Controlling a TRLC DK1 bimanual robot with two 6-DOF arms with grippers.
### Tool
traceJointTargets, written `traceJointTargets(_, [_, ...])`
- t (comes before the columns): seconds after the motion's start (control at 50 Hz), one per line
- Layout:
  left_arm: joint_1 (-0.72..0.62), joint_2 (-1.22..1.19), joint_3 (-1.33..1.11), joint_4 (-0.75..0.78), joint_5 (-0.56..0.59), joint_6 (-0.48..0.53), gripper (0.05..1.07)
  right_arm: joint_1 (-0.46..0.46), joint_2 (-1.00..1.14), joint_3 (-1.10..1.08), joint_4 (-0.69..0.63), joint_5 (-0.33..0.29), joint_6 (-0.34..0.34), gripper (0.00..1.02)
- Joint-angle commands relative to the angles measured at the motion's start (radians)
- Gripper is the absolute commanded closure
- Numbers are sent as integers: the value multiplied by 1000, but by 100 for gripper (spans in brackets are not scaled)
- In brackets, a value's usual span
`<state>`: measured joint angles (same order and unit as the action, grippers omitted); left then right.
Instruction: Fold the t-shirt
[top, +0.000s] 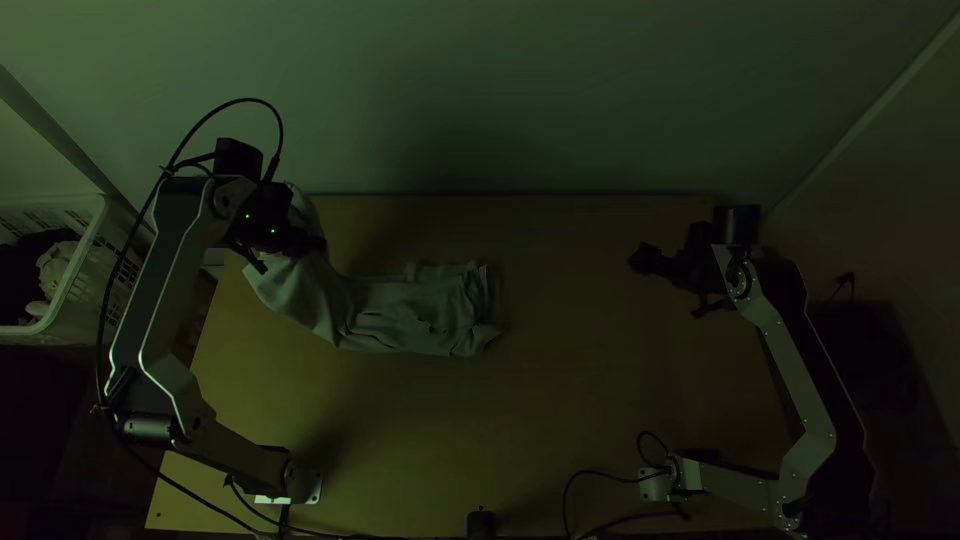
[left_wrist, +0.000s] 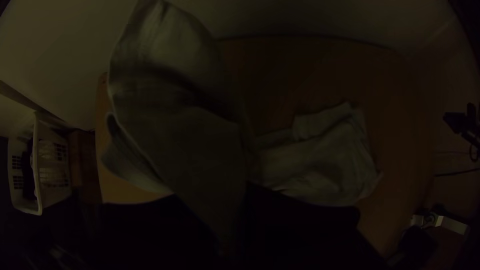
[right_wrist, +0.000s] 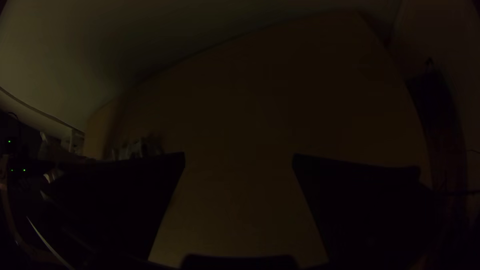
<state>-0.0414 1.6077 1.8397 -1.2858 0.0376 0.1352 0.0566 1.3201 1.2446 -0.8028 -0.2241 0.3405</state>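
- Spreading along the counter's (top: 560, 430) left half, the t-shirt (top: 420, 310) lies as a rumpled strip with overlapping layers at its inner end; its other end rises toward the counter's far left corner.
- That raised end could slip free, because the left hand (top: 288, 250) appears clamped on a narrow gathered part, with a loose flap hanging beside it.
- Pulling from this one grip would probably skew the layers or drag the whole t-shirt over the counter, since nothing pins the inner end.
- Lowering the raised end without straightening it could leave a twisted, bunched fold; the flap might drop over the counter's left edge, toward the basket (top: 100, 280) standing beyond it.
- The left arm (top: 170, 290) runs from the counter's near left corner up along its left edge, bent at the elbow, bringing its hand over the far left corner.
- The right hand (top: 667, 286) is over the counter's right side, well apart from the t-shirt, its fingers (right_wrist: 370, 200) spread wide with nothing between them. From there it cannot steady the cloth.
- The right arm (top: 800, 380) bends outward past the counter's right edge, then angles back in over the wood.
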Motion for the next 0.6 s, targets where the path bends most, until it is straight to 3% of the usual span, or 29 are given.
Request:
traceJointTargets(0.0, [-83,34,67,-24,-31,-74,105,5,-30,-28,5,6,14,4])
traceJointTargets(0.14, [-190,81,110,-33,-108,-118,105,5,-47,-39,8,6,20,4])
traceJointTargets(0.58, [-448,265,208,-52,-168,-253,105,-9,-91,-71,14,6,37,4])
